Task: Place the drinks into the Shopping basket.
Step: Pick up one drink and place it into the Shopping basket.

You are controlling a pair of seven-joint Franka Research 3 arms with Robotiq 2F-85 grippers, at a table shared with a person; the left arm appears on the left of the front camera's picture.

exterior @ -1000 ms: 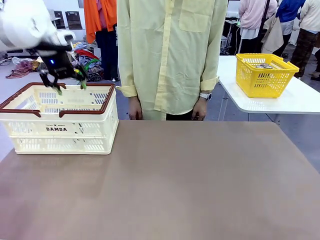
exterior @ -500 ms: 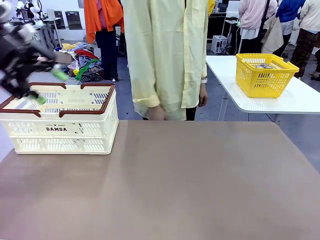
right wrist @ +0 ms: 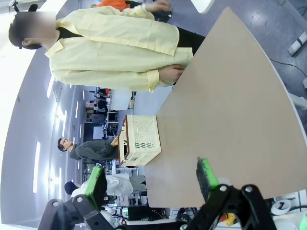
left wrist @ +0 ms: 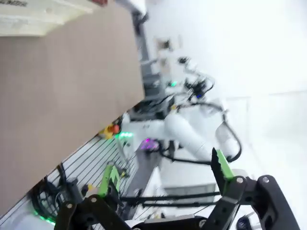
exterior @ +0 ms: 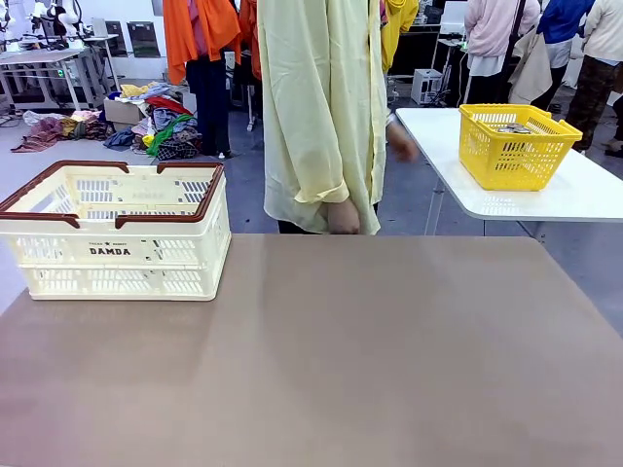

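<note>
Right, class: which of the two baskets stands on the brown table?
The cream-white basket with reddish-brown rim, marked DAMDA; the yellow mesh basket sits on a separate white table.

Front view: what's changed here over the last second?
The open left gripper swung away from above the Shopping basket, toward the robot's left. The person turned sideways, toward the yellow basket. The Shopping basket and the table stayed put; nothing was grabbed or released.

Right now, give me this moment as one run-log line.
left pincer: open, holds nothing | right pincer: open, holds nothing | Shopping basket: upright, far left of table | person: side-on at far edge
</note>
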